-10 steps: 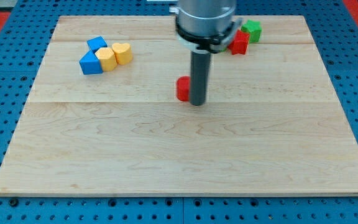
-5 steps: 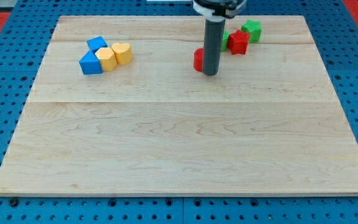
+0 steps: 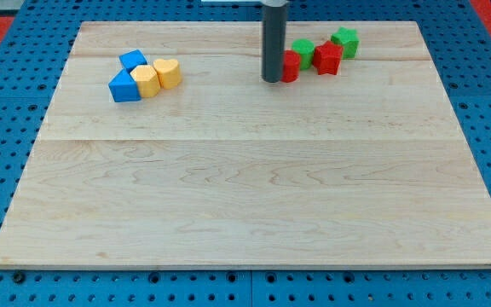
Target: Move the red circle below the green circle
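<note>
The red circle (image 3: 291,66) sits near the board's top, just below and left of the green circle (image 3: 303,49), touching or nearly touching it. My tip (image 3: 272,79) rests on the board against the red circle's left side. The rod hides the red circle's left edge.
A red star-like block (image 3: 327,58) lies right of the green circle, and a green star-like block (image 3: 344,41) lies above right of that. At the upper left, two blue blocks (image 3: 124,86) (image 3: 131,60) and two yellow blocks (image 3: 147,80) (image 3: 168,72) cluster together.
My tip has moved up the board, then around to the red circle's left side. The red circle has gone from mid-board up and right to the green circle.
</note>
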`<state>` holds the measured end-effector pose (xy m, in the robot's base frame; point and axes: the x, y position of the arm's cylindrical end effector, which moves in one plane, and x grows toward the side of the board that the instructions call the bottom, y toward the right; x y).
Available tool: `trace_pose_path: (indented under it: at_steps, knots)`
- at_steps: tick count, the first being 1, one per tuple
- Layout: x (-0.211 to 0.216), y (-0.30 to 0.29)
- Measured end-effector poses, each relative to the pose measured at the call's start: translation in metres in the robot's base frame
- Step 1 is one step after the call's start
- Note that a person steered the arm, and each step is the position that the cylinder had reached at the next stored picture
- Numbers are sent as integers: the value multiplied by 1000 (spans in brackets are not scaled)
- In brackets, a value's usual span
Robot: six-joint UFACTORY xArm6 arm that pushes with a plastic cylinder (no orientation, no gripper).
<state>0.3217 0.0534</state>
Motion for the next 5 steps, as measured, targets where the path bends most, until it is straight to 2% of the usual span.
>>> trace_pose_path:
  at_steps: [2,5]
  knots:
    - [0,57]
    - [0,60]
